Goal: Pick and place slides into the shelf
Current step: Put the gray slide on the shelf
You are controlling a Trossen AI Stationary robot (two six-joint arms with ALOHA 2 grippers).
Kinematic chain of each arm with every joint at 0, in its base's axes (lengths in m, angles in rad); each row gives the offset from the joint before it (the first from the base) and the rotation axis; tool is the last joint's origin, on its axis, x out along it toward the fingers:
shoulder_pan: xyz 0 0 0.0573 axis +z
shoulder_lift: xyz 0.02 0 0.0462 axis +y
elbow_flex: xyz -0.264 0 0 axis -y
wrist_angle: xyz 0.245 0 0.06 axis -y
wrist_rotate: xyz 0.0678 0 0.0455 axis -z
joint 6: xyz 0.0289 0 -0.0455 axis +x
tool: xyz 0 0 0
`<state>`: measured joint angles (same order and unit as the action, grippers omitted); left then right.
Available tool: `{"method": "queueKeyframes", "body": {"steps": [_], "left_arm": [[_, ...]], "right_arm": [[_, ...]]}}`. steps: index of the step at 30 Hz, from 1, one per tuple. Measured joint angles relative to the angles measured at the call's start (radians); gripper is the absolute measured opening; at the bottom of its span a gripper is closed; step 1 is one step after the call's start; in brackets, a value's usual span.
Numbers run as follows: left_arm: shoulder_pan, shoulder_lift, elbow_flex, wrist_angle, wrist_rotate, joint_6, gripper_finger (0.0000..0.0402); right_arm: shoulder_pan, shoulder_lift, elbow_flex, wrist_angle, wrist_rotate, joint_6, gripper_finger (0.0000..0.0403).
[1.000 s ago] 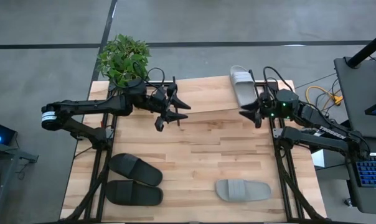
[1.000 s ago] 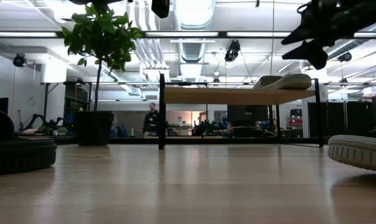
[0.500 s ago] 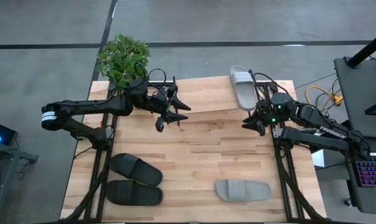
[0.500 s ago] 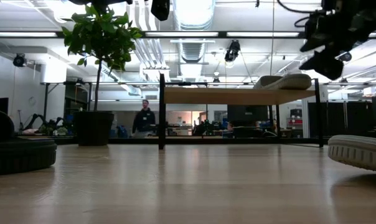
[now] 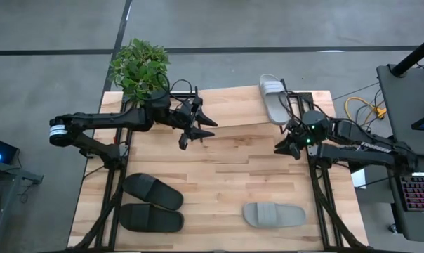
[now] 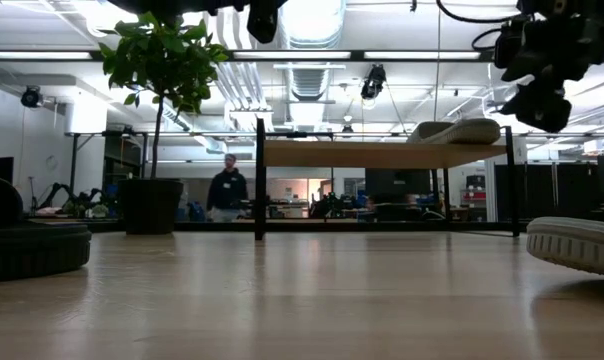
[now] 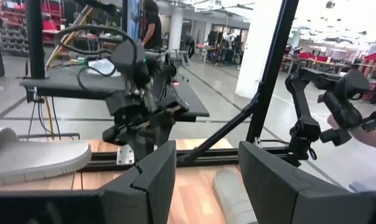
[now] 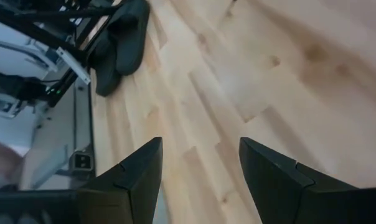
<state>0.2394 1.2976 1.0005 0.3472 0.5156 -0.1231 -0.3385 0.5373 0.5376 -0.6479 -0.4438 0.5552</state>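
The right gripper (image 5: 283, 145) hangs in the air above the big wooden table (image 5: 219, 176), at about 3 o'clock on it. Its two dark fingers (image 8: 272, 180) are about half open and hold nothing.

One light grey-white slide sandal (image 5: 272, 98) lies on the low shelf with a light wood top and thin black legs (image 5: 229, 109), at about 1 o'clock. It is just beside the right gripper, not touching it.

The other light grey-white slide (image 5: 273, 214) lies flat on the table at about 5 o'clock. The two matte black slides (image 5: 152, 202) lie side by side at about 7 o'clock.

The left gripper (image 5: 196, 133) hangs in the air at about 11 o'clock, near the green potted plant (image 5: 140, 67). Its fingers are part open too, with nothing in them.
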Motion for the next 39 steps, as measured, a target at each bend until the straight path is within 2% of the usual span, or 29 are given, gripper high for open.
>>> {"method": "queueKeyframes", "body": {"steps": [7, 11, 14, 19, 39], "left_arm": [[0.0, 0.005, -0.009, 0.002, 0.0, 0.0, 0.016], [0.0, 0.005, -0.014, 0.001, 0.0, 0.0, 0.016], [0.0, 0.004, -0.021, 0.003, 0.0, 0.0, 0.016], [0.0, 0.004, -0.035, 0.004, 0.0, 0.0, 0.016], [0.0, -0.002, -0.043, 0.015, 0.0, -0.002, 0.016]], "right_arm": [[0.124, 0.0, -0.041, 0.0, 0.002, 0.146, 0.0203], [0.196, 0.0, -0.06, 0.0, 0.042, 0.239, 0.0203], [0.25, 0.0, -0.062, 0.0, 0.085, 0.297, 0.0203], [0.349, 0.001, -0.062, 0.0, 0.218, 0.411, 0.0203], [0.737, 0.01, -0.063, 0.002, 0.444, 0.711, 0.0203]]}}
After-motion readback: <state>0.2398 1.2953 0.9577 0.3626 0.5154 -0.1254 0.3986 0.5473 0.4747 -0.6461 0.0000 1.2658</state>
